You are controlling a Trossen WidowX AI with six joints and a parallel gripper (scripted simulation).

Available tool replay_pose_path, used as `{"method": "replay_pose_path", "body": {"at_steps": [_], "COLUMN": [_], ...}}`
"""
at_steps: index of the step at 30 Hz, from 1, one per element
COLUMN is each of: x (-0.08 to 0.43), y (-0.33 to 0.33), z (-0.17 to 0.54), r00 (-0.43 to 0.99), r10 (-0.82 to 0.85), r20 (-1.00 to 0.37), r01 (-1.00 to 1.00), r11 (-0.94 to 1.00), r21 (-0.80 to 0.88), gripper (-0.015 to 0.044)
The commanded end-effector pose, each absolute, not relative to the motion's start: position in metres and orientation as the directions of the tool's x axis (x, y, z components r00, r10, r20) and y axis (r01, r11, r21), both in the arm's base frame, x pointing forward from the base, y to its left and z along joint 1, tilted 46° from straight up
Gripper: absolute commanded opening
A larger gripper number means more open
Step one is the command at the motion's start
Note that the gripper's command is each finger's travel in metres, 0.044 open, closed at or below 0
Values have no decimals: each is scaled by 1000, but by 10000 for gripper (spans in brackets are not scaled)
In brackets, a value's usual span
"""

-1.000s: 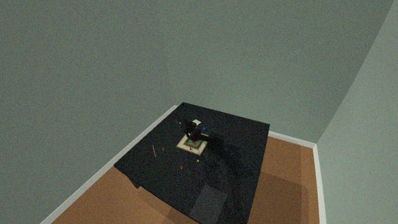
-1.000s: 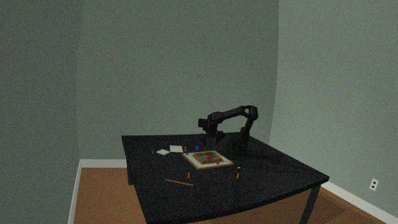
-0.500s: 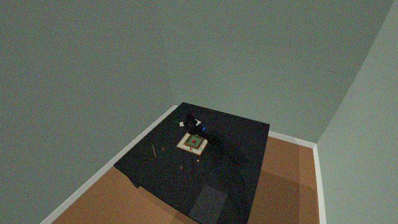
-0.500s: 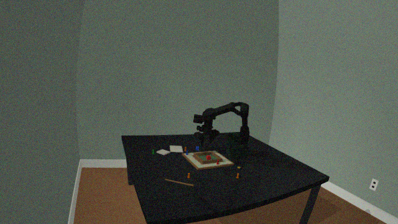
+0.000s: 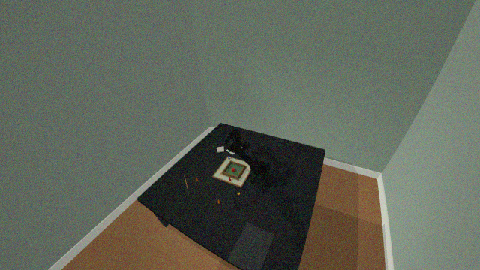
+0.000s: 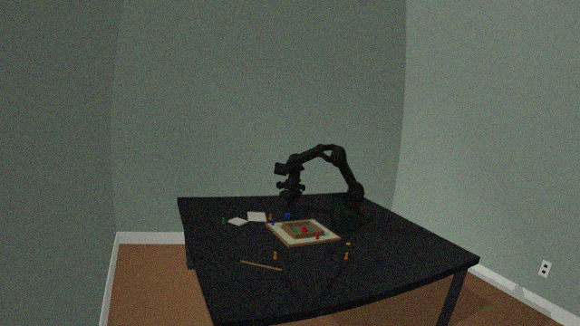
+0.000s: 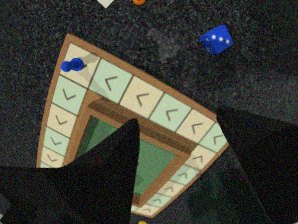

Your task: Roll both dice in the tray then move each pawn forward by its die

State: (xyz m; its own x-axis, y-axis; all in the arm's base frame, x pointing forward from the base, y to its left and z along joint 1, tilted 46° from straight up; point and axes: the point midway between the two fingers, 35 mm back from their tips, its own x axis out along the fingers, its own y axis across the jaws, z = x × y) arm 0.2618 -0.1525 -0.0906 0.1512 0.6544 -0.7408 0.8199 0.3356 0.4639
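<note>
The six-joint arm (image 6: pixel 337 156) is black from end to end, with a dull, matte look and no bright colour on it. Its links are slim between chunkier, rounded joint housings. Just above the gripper (image 6: pixel 290 196) (image 7: pixel 177 150), a small boxy block (image 6: pixel 280 168) juts out to the side, also black. Further up from the tool, the forearm link (image 6: pixel 312 155) shows a narrow gap near its far end. Seen from the wrist, the gripper's fingers are plain black, broad further back and tapering towards their tips. Finer details are lost in the dark.
</note>
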Motion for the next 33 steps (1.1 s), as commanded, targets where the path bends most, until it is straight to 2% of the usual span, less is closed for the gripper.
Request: {"method": "replay_pose_path", "body": {"at_steps": [1, 6, 33], "x": [241, 231, 241], "y": [-180, -189, -170], "z": [-150, -174, -194], "r00": [157, 166, 167], "r10": [674, 682, 683], "r20": [-722, -712, -711], "r01": [605, 494, 493], "r11": [512, 568, 567], "r21": [610, 659, 660], "gripper": [275, 275, 275]}}
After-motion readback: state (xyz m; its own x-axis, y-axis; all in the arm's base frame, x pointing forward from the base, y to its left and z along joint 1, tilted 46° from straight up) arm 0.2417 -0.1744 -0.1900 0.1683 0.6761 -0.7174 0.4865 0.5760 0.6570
